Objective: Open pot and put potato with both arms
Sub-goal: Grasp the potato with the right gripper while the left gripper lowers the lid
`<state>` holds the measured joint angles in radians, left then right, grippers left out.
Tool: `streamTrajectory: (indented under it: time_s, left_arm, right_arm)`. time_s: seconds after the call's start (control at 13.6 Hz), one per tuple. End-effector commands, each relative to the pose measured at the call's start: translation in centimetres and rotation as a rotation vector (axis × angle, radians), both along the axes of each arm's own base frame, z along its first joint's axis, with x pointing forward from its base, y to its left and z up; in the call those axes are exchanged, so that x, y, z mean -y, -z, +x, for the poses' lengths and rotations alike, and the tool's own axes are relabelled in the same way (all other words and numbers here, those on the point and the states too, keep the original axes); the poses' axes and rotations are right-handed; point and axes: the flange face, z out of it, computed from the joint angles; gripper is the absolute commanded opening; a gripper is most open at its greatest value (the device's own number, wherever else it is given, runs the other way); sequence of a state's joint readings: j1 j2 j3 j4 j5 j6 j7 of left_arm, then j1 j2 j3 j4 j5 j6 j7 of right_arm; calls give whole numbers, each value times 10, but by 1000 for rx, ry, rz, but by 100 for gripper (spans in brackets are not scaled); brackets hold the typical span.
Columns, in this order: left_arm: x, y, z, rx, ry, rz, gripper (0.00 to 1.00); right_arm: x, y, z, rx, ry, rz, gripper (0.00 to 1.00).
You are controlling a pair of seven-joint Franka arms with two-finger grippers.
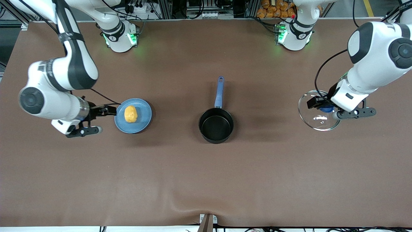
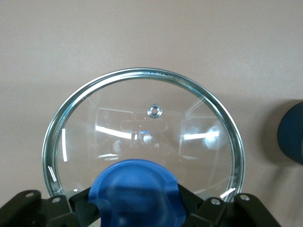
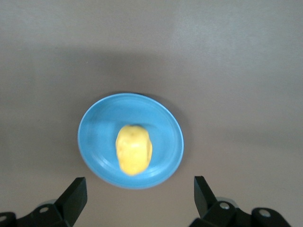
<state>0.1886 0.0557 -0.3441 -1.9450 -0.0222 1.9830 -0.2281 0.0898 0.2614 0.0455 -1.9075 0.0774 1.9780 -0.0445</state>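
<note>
The black pot (image 1: 216,125) stands uncovered mid-table, its blue handle (image 1: 219,91) pointing toward the robots' bases. Toward the left arm's end of the table, my left gripper (image 1: 323,105) (image 2: 137,201) is shut on the blue knob (image 2: 135,187) of the glass lid (image 1: 317,112) (image 2: 142,118). The lid is held up off the table. The yellow potato (image 1: 130,114) (image 3: 134,149) lies on a light-blue plate (image 1: 143,111) (image 3: 94,142) toward the right arm's end. My right gripper (image 1: 107,110) (image 3: 140,194) hangs open beside the plate, touching nothing.
Brown cloth covers the whole table, with a wrinkle (image 1: 193,201) near the front edge above a clamp (image 1: 207,222). Both arm bases (image 1: 120,37) (image 1: 294,33) stand along the edge farthest from the camera.
</note>
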Motion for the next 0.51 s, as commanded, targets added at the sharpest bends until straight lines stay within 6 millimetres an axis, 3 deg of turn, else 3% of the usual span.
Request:
streamTrajectory:
  time_s: [0.0,0.22,0.44]
  left_arm:
    - [1,29,12,1,7,-28,19]
    - [0,68,20,33,-2,-49,19]
    - [-1,112,26,62,-1,-48,19]
  right_arm:
    - [-18,43,-35,60,3,7,100]
    - [-15,80,-46,49,9,1,100]
    - [-18,97,-58,34,17,-5,100]
